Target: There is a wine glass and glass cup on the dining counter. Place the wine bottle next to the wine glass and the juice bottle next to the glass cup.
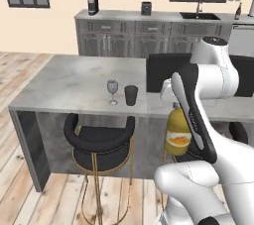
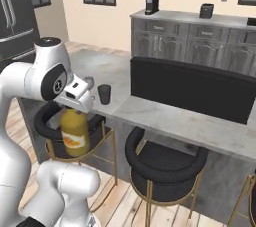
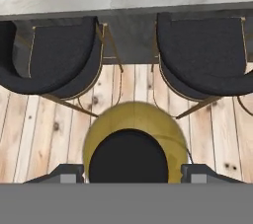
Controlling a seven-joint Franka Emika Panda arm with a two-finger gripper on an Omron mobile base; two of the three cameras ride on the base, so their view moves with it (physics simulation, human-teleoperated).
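Observation:
My gripper [image 3: 129, 172] is shut on the dark cap of the juice bottle [image 3: 133, 124], whose yellow body hangs below the hand. The juice bottle [image 1: 177, 137] [image 2: 75, 131] is in the air in front of the dining counter's near edge, over the wooden floor between two stools. On the dining counter [image 1: 69, 78] [image 2: 165, 116] the clear wine glass [image 1: 112, 90] [image 2: 89, 81] stands just left of the dark glass cup [image 1: 131, 95] [image 2: 104, 94], both near the front edge. A slim dark bottle [image 1: 238, 12], apparently the wine bottle, stands on the back counter by the sink.
Black stools [image 1: 99, 140] [image 2: 165, 163] [image 3: 207, 50] with gold legs are tucked under the counter's front edge. An upright black panel stands along the counter's back edge right of the glasses. Grey cabinets line the back wall.

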